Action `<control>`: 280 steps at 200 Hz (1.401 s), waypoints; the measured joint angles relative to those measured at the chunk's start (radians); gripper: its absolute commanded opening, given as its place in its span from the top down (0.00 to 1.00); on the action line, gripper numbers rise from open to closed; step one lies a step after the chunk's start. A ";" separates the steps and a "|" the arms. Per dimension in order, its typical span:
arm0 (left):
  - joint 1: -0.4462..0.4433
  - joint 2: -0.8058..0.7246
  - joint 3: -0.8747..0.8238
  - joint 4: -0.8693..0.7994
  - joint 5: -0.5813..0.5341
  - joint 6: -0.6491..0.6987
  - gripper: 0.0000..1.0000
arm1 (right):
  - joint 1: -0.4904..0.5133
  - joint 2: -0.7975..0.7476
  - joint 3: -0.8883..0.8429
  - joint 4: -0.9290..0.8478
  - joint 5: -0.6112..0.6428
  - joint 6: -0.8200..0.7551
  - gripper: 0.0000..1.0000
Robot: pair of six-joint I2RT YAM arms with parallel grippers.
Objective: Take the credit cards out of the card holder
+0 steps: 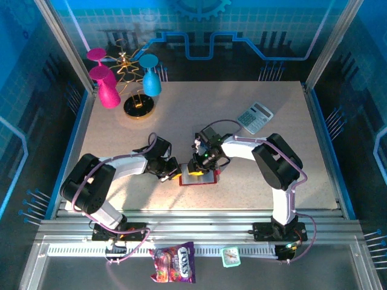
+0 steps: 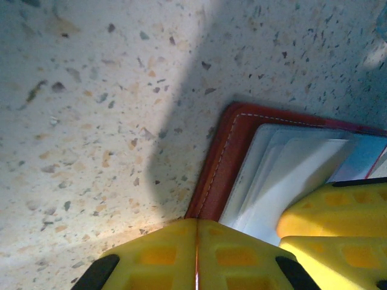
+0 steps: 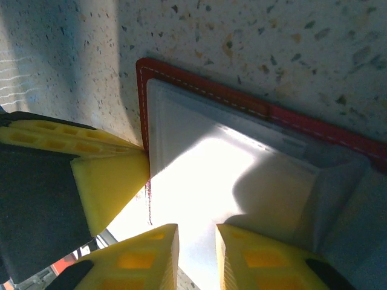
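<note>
Card holder lies under the narrowly parted right hand (closed left hand at its edge).

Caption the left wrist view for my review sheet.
Shut left gripper at the red card holder's stitched edge, grey pockets showing, on the speckled table.

Speckled table is carrying a grey calculator, lying flat toward the far right. Far-left corner: two pink goblets and a blue goblet are hanging upside down on a gold wire stand on a black base. Near rail: a purple sweet bag is lying beside a small teal object, possibly a clock
</note>
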 measured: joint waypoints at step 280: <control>0.001 -0.020 0.021 0.069 0.080 -0.024 0.70 | -0.087 -0.032 -0.204 0.333 -0.183 0.087 0.81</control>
